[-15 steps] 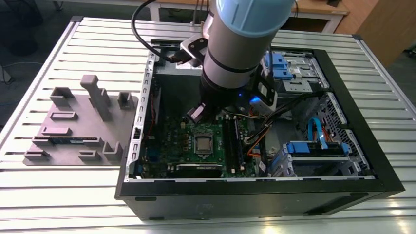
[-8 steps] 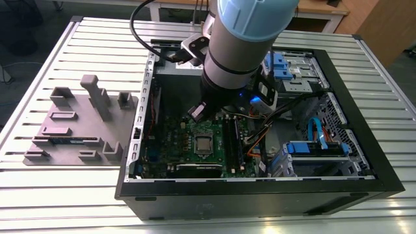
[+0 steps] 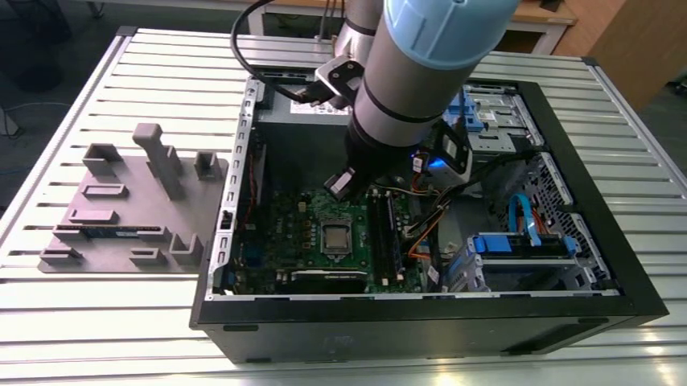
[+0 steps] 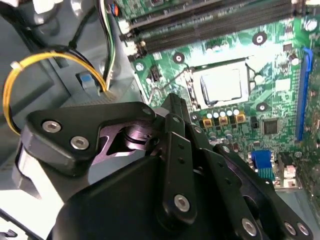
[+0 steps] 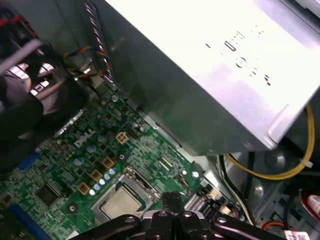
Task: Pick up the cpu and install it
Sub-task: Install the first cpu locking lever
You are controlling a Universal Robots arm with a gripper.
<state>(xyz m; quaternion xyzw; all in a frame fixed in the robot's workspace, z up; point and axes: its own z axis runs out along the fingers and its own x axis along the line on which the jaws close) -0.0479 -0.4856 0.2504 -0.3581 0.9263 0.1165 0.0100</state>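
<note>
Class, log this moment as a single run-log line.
task: install cpu | cpu: lying in socket on motherboard | gripper: shut, empty, over motherboard near socket

open computer case [image 3: 429,331] | green motherboard [image 3: 281,232] | grey fixture [image 3: 108,235] | slatted table [image 3: 108,338]

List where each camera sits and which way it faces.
Exterior view: off the arm, high, looking down into the open case; arm and end effector show over the board.
First wrist view: on the wrist, facing the board and grey box past the end effector.
Second wrist view: on the wrist, facing the board past the end effector.
Shared: all three show the cpu seated on the board.
</note>
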